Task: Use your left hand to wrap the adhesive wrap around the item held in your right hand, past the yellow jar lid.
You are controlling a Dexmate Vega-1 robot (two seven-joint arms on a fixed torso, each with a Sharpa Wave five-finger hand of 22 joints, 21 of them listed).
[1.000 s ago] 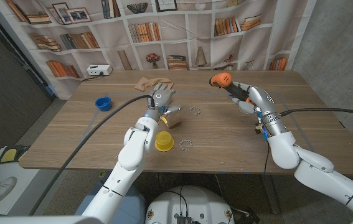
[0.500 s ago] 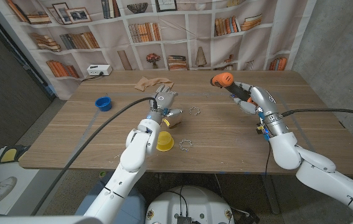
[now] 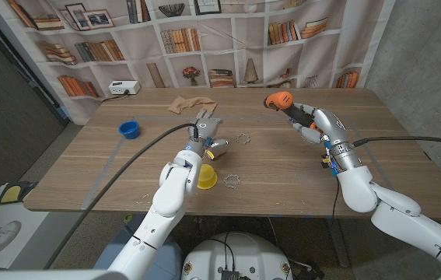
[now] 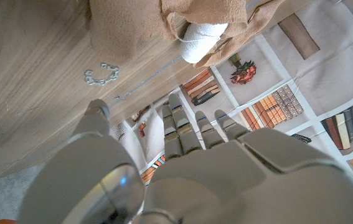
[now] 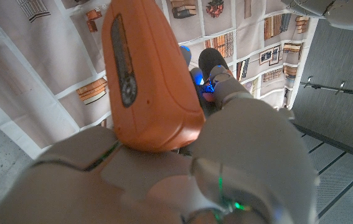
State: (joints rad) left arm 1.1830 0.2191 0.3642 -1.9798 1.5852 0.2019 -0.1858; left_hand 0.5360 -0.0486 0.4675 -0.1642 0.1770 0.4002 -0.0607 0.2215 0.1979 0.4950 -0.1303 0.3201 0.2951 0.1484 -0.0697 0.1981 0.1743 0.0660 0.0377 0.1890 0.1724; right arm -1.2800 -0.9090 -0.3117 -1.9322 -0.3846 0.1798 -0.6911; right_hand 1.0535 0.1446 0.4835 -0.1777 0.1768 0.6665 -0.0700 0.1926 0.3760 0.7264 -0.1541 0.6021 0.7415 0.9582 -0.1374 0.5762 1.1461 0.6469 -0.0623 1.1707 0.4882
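The tan adhesive wrap point(image 3: 191, 103) lies crumpled at the table's far side; the left wrist view shows its folds point(image 4: 132, 25) around a white roll point(image 4: 204, 34). My left hand point(image 3: 206, 132) hovers short of it, beyond the yellow jar lid point(image 3: 205, 177), with fingers point(image 4: 192, 130) apart and nothing in them. My right hand point(image 3: 307, 118) is raised at the right and grips an orange tool-like item point(image 3: 278, 99), seen close in the right wrist view point(image 5: 145, 81).
A blue cup point(image 3: 129, 129) stands at the left. Two small metal toothed rings lie near the middle, one point(image 3: 243, 139) right of my left hand, one point(image 3: 231, 181) beside the lid. A white power box point(image 3: 124, 88) sits at the far left edge.
My left hand has shifted and dipped only slightly, staying past the yellow lid and short of the tan wrap. The right hand and the orange item have held still.
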